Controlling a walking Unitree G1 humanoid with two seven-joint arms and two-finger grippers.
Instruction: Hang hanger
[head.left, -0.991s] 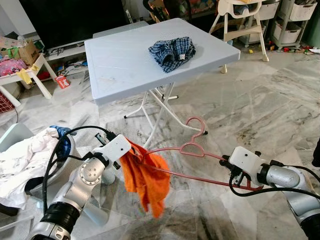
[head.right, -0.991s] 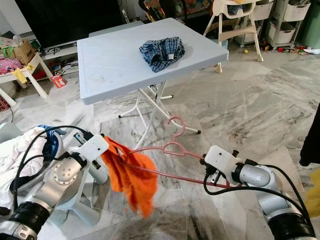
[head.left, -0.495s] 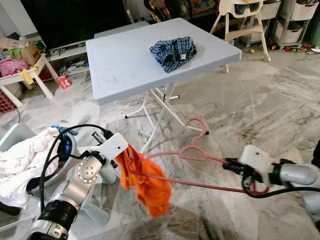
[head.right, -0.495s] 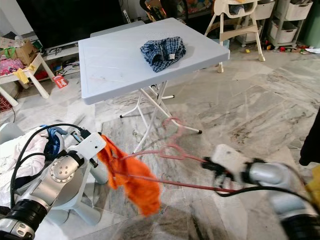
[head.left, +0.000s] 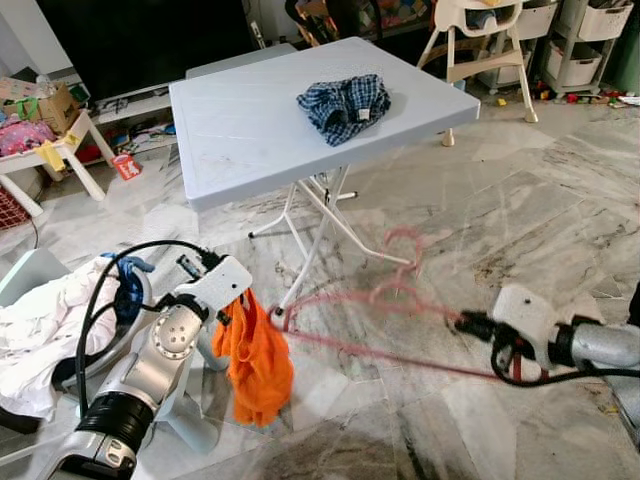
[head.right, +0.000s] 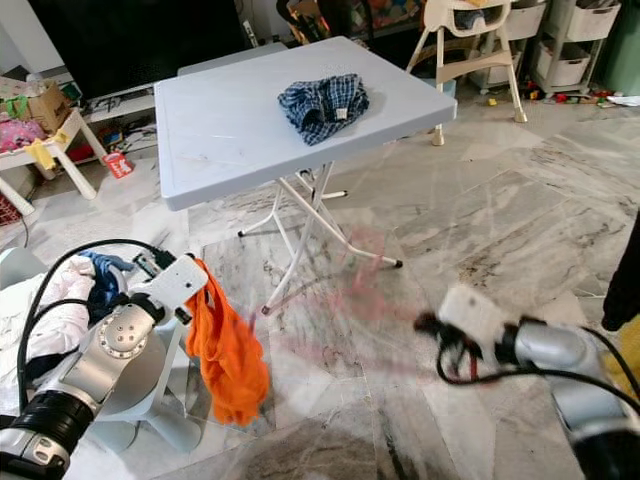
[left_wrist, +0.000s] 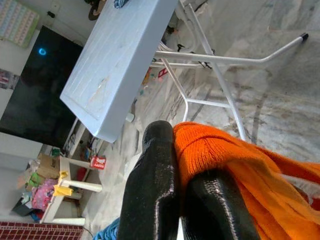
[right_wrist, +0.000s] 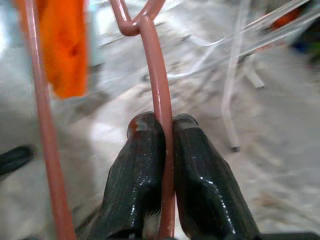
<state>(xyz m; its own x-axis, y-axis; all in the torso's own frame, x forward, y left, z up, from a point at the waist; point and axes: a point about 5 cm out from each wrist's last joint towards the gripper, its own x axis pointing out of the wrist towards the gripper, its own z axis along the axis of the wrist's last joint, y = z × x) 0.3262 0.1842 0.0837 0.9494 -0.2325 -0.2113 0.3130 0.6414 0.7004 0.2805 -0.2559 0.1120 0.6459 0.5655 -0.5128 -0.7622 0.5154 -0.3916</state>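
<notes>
My left gripper (head.left: 232, 300) is shut on the top of an orange cloth (head.left: 256, 358), which hangs straight down from it above the floor. The left wrist view has both black fingers (left_wrist: 155, 190) pinching the orange cloth (left_wrist: 240, 165). A pink hanger (head.left: 385, 298) stretches, blurred, between the two arms, its left end just right of the cloth. My right gripper (head.left: 466, 325) holds the hanger's right end. In the right wrist view the right gripper (right_wrist: 164, 124) is shut on the hanger's rod (right_wrist: 152, 60), with the orange cloth (right_wrist: 65, 50) beyond it.
A white folding table (head.left: 240, 130) stands ahead, a blue plaid garment (head.left: 345, 103) on it and its metal legs (head.left: 312, 235) close behind the hanger. A basket of white laundry (head.left: 45, 325) sits at my left. A high chair (head.left: 480, 45) and storage bins stand at the back right.
The orange cloth has come off the hanger's left end and now hangs from my left gripper alone. My right gripper has drawn the hanger to the right, and the hanger is blurred by motion.
</notes>
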